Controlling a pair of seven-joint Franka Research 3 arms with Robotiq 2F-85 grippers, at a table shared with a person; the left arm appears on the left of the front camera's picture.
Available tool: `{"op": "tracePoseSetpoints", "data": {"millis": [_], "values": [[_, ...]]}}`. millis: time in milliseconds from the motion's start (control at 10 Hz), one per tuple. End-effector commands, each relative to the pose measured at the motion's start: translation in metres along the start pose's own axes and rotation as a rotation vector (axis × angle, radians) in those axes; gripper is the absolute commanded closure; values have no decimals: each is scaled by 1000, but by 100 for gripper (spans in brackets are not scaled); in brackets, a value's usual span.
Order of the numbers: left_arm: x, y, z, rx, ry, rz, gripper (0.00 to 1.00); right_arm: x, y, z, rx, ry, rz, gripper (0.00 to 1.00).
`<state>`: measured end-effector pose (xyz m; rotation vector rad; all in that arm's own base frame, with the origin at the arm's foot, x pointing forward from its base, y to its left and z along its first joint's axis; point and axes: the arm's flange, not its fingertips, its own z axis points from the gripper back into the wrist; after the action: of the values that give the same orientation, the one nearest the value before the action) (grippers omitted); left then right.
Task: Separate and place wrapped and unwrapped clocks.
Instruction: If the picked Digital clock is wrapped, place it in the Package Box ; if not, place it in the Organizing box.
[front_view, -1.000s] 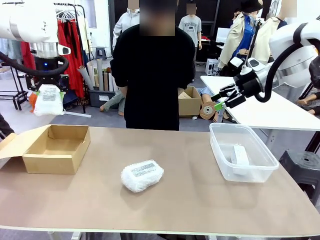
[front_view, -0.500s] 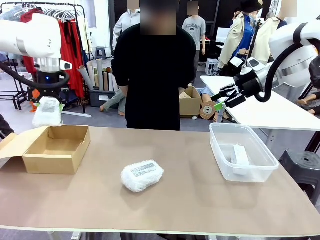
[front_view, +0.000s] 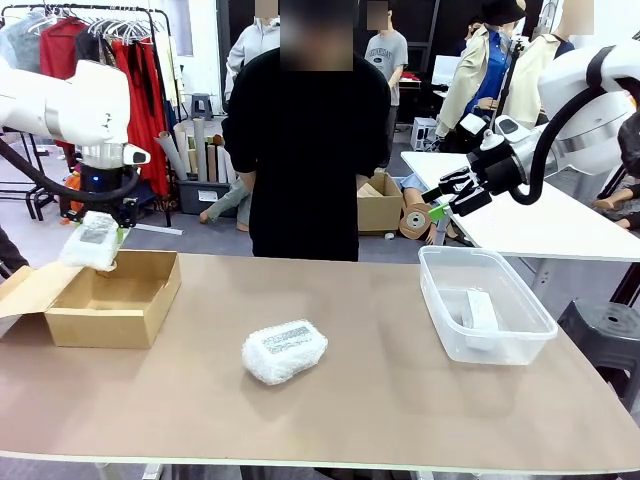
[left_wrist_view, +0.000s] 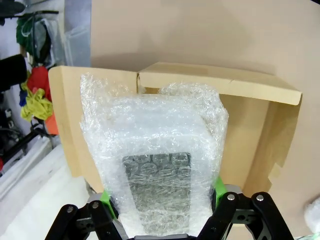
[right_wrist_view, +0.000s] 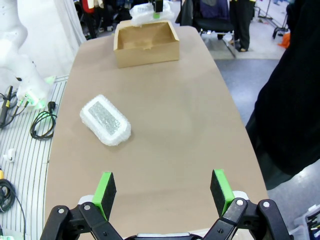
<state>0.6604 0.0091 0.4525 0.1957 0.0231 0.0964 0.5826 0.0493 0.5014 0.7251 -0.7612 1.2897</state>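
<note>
The table (front_view: 400, 400) is stretching wide and mostly bare, with open room along its near edge and through the middle. A person (front_view: 305, 150) in black is standing at the far edge, arms hanging down.

The left arm (front_view: 60, 100) is reaching in from the left with its wrist pointing straight down. It has dropped lower than a second ago and shifted slightly right. The right arm (front_view: 590, 110) is hanging high above the far right corner, angled down and to the left, exactly as before.

The open cardboard box (front_view: 120, 325) is sitting at the far left, its flap lying out past the left edge. The clear plastic tub (front_view: 490, 350) is sitting at the right, near that edge.

The left gripper (left_wrist_view: 162, 195) is clamping a wrapped bundle (front_view: 92, 241) between its green pads, label side showing. The bundle is now hanging just over the box's far left corner, where earlier it was well above the rim. A second bundle (front_view: 284, 351) is lying label up in the middle of the table, well apart from both containers and unmoved. The right gripper (right_wrist_view: 162, 189) is holding its fingers wide apart around nothing. The bare white block (front_view: 480, 312) is lying inside the tub, as it was.
</note>
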Motion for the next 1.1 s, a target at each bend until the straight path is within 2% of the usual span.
{"op": "tracePoseSetpoints", "data": {"millis": [0,600,700,800,1000], "values": [[-5,9,-2,-14,0,5,100,1,0,1,-2,6,9,0],[0,-2,-2,-1,2,-7,100,1,0,1,-2,6,9,0],[0,1,-8,31,-31,-125,100,1,0,1,-2,6,9,0],[-1,1,-13,9,-56,-175,100,1,0,1,-2,6,9,0],[-7,-6,-27,31,-65,-188,100,1,0,1,-2,6,9,0]]}}
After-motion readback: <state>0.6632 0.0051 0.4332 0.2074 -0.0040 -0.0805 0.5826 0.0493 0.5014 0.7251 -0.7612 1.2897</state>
